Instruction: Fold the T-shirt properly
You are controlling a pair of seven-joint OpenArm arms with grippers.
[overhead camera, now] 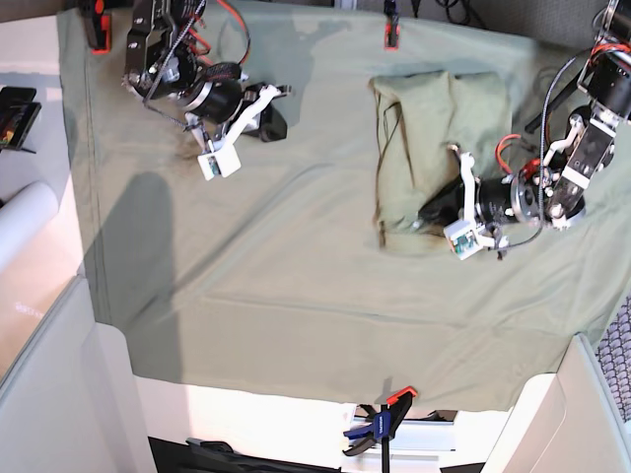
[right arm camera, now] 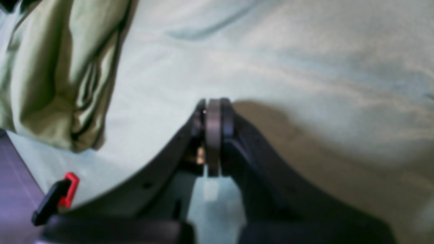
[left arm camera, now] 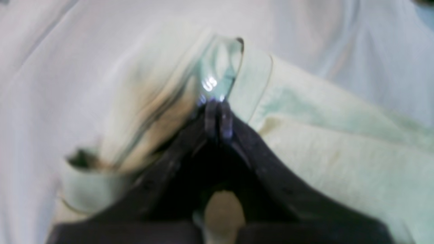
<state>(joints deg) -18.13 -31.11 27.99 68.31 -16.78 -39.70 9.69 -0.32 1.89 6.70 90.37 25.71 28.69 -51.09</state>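
Pinching only a thin edge of the T-shirt (overhead camera: pixel 424 138) in the left claw (left arm camera: pixel 217 112), risking slippage; right claw (right arm camera: pixel 213 115) pressed together, empty.

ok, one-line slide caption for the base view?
Left gripper pinches the edge of the partly folded T-shirt while the right gripper hovers shut over the table cloth.

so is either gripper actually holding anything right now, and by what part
The left gripper is shut on the T-shirt, pinching a hemmed edge. The right gripper is shut on nothing, above the table cloth.
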